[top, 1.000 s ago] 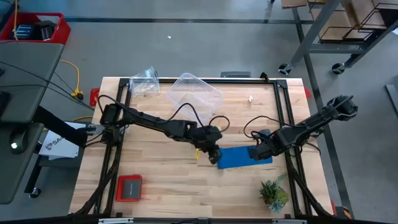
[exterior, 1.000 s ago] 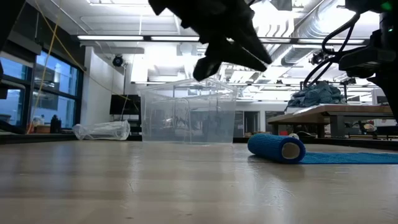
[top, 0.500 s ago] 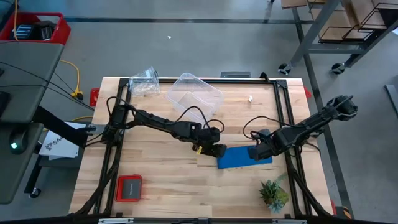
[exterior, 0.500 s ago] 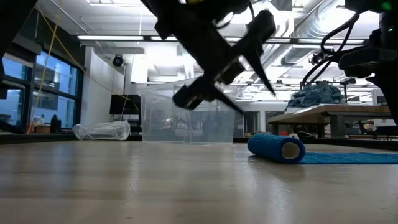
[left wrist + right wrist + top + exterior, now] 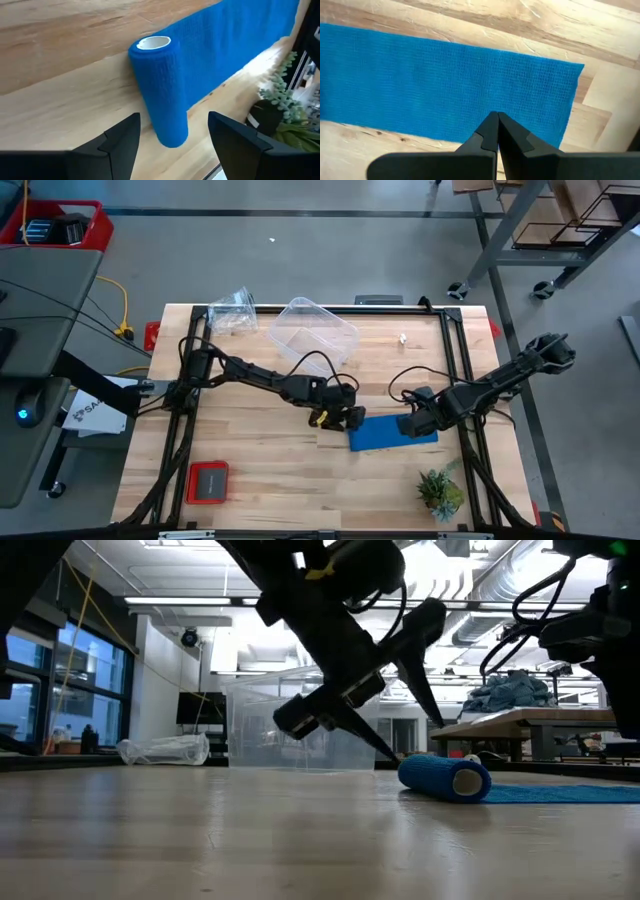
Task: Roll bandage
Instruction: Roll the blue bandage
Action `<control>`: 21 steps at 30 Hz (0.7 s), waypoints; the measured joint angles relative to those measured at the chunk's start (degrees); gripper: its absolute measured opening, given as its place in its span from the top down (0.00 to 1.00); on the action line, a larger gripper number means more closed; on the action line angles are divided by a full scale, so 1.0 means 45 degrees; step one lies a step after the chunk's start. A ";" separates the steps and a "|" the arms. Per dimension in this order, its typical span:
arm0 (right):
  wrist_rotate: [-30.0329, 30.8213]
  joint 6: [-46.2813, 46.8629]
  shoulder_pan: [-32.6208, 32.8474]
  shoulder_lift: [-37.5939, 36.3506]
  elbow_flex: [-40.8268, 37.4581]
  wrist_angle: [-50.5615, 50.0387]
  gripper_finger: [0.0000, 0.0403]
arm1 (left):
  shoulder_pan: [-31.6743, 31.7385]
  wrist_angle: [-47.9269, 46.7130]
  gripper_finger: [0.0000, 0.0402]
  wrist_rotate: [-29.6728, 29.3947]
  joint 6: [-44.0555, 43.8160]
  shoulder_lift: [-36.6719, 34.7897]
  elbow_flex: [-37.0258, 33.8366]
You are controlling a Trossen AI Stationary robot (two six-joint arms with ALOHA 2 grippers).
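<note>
Centre frame, the left gripper [image 5: 349,418] hangs with jaws wide just beside the rolled end of the bandage [image 5: 385,431], while the right gripper [image 5: 412,423], pinched closed, hovers over the flat tail. The fingers should straddle the roll squarely and push evenly to keep the wrap tight. Half a second earlier the left gripper sat higher.

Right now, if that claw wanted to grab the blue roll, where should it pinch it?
Probably across the rolled part of the bandage, a finger on each curved side. The roll lies on its side on the table, and the open left gripper already lines up with it. The right gripper hovers over the flat tail.
</note>
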 joint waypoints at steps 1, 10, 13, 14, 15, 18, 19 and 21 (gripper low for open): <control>0.0026 0.0000 -0.0005 0.0000 0.0000 0.0009 1.00 | 0.0005 0.0062 0.43 0.0104 -0.0121 0.0054 0.0006; 0.0762 0.0000 -0.0002 0.0000 0.0000 0.0155 1.00 | 0.0015 0.0843 0.43 0.1255 -0.1063 0.0509 0.0000; 0.0911 0.0000 -0.0001 0.0000 0.0000 0.0160 1.00 | 0.0015 0.1402 0.43 0.1692 -0.1039 0.0448 0.0000; 0.0913 -0.0005 0.0000 0.0000 0.0000 0.0160 1.00 | 0.0015 0.1419 0.43 0.1890 -0.0862 0.0364 0.0000; 0.0913 -0.0021 -0.0004 0.0000 0.0000 0.0161 1.00 | 0.0015 0.1455 0.43 0.2031 -0.0769 0.0260 0.0001; 0.0913 -0.0044 -0.0002 0.0000 0.0000 0.0172 1.00 | 0.0082 0.1966 0.43 0.2080 -0.0287 -0.0220 0.0000; 0.0913 -0.0044 -0.0001 0.0003 0.0000 0.0183 1.00 | 0.0131 0.2500 0.43 0.1961 -0.0093 -0.0336 0.0000; 0.0913 -0.0044 0.0000 0.0000 0.0000 0.0173 1.00 | 0.0328 0.3426 0.43 0.1579 -0.0171 -0.0399 0.0026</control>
